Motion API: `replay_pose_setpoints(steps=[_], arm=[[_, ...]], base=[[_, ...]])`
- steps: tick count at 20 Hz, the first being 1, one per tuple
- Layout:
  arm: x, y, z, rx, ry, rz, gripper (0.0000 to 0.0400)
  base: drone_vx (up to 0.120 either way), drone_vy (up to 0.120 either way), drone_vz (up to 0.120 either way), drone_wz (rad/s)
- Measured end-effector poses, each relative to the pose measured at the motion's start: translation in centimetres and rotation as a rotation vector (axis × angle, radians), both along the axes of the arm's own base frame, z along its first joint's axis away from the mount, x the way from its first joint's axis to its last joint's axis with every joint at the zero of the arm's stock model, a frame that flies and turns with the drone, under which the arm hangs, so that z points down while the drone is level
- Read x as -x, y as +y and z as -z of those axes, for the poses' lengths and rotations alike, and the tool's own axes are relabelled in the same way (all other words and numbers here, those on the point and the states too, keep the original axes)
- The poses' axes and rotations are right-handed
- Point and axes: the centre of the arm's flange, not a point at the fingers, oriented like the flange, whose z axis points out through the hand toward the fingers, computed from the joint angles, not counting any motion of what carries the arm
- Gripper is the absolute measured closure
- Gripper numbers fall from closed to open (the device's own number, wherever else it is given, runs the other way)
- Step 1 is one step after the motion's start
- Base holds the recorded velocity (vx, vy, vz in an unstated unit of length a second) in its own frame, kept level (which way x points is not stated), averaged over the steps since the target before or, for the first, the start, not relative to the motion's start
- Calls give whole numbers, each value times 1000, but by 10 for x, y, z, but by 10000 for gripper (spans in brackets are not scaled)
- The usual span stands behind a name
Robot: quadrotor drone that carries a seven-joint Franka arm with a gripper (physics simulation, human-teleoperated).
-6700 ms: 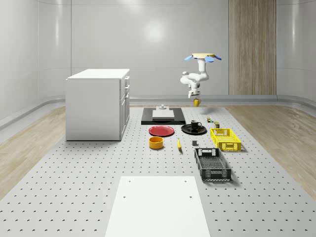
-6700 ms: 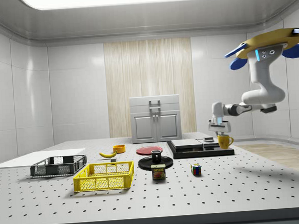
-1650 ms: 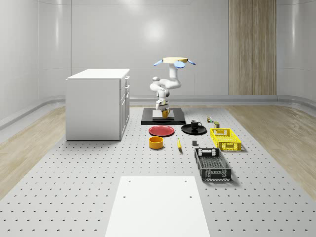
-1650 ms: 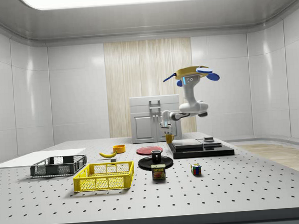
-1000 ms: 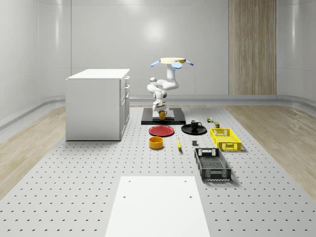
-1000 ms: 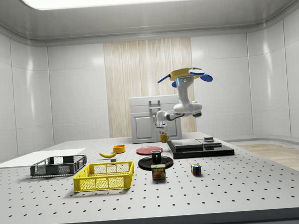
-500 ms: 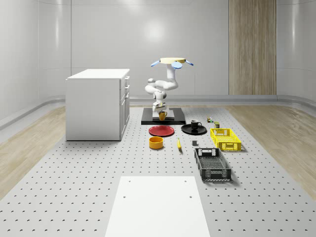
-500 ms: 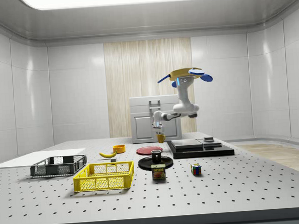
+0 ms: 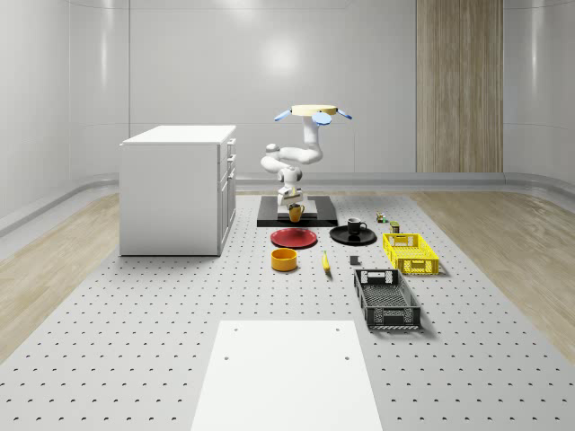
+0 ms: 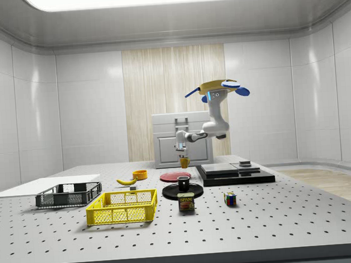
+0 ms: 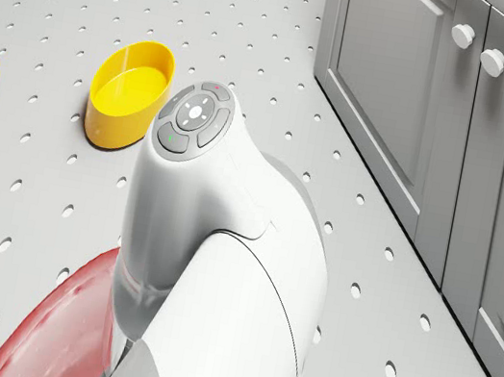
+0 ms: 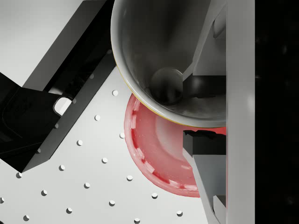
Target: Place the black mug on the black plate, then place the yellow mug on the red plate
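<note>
Two mugs, two plates: the black mug point(image 9: 356, 226) sits on the black plate point(image 9: 340, 238); the end effector point(image 9: 294, 206), clamped on the yellow mug point(image 9: 295, 213), hangs above the red plate's point(image 9: 294, 238) far edge, the drone point(image 9: 313, 111) hovering above.

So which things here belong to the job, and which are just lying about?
Job: yellow mug held in the gripper, red plate, black mug already on the black plate.

Lying about: yellow bowl, banana, yellow crate, black crate, can, cube, cabinet.
</note>
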Motion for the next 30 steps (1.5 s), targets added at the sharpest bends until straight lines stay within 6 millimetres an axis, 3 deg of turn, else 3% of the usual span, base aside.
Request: replay_pose_setpoints(steps=[7,14,26,30], arm=[[-14,-10,-22,0,0,0,300],[-19,-13,-40,0,0,0,300],[-20,-14,-72,0,-1,0,300],[-20,-14,-77,0,-1,0,120]], base=[[6,0,0,0],[103,0,0,0],[0,0,0,0],[0,0,0,0]])
